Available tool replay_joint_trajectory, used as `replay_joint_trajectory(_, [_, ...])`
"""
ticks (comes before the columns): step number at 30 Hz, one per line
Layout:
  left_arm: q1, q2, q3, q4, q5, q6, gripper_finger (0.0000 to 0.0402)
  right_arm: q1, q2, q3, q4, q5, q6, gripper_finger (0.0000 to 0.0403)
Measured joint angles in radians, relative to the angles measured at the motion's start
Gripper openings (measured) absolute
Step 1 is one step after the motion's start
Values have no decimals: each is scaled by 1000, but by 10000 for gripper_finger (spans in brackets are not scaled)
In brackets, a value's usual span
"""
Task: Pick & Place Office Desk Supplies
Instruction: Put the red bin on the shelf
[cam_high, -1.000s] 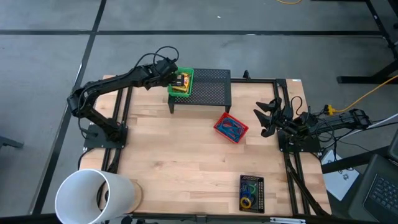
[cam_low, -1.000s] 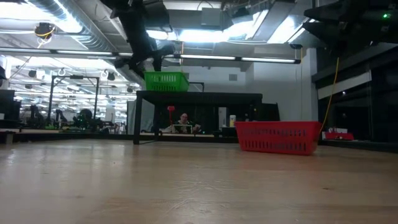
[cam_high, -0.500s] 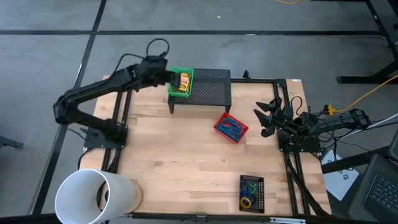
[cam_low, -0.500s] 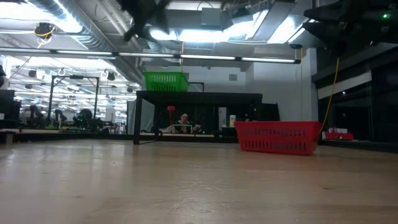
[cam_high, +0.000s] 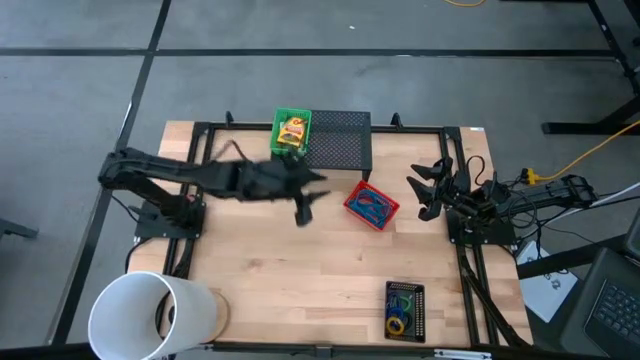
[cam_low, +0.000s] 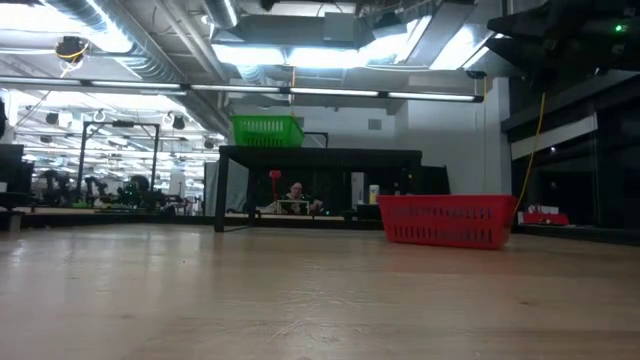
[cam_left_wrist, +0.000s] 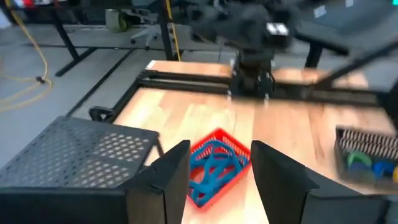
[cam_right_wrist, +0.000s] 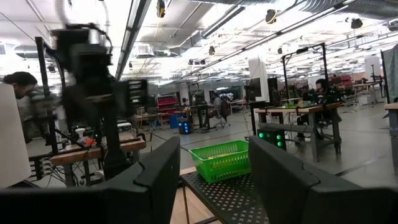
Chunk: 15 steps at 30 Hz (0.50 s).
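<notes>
1. The desk supplies sat in three places: a yellow crayon box (cam_high: 292, 131) in the green tray (cam_high: 279, 122) on the black mesh stand (cam_high: 340, 140); a blue cord bundle (cam_high: 374, 208) in the red tray (cam_high: 356, 192) on the bare wood; and coloured rubber-band rings (cam_high: 401, 312) in the black tray (cam_high: 419, 312) near the table's front edge.
2. The left gripper (cam_high: 301, 207) hung over the open table between the stand and the red tray. In the left wrist view its fingers (cam_left_wrist: 169, 177) stood apart with nothing between them, and the red tray lay straight ahead in the gap.
3. The right gripper (cam_high: 424, 190) was parked by the right edge, jaws about half open and empty.
4. Our judgement: the left arm was between picks and lined up on the cord bundle.
5. The next move, as we read it, called for a descent into the red tray with the fingers kept wide enough to straddle the loops, clear of the tray wall.
6. Materials noted:
   - The trays were rigid mesh with open weave.
   - The stand had a perforated metal top.
   - The table (cam_high: 280, 270) was pale, smooth wood planking.
   - The cord looked soft and looped, likely to shift or snag on the mesh.
   - The box was flat-sided card.
</notes>
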Motion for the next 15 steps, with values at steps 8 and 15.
replay_joint_trajectory(8, [-114, 276, 205, -117, -79, 92, 164, 0, 0, 0, -12, 0, -3, 189])
replay_joint_trajectory(15, [-123, 549, 478, -184, -148, 7, 164, 0, 0, 0, -21, 0, -3, 189])
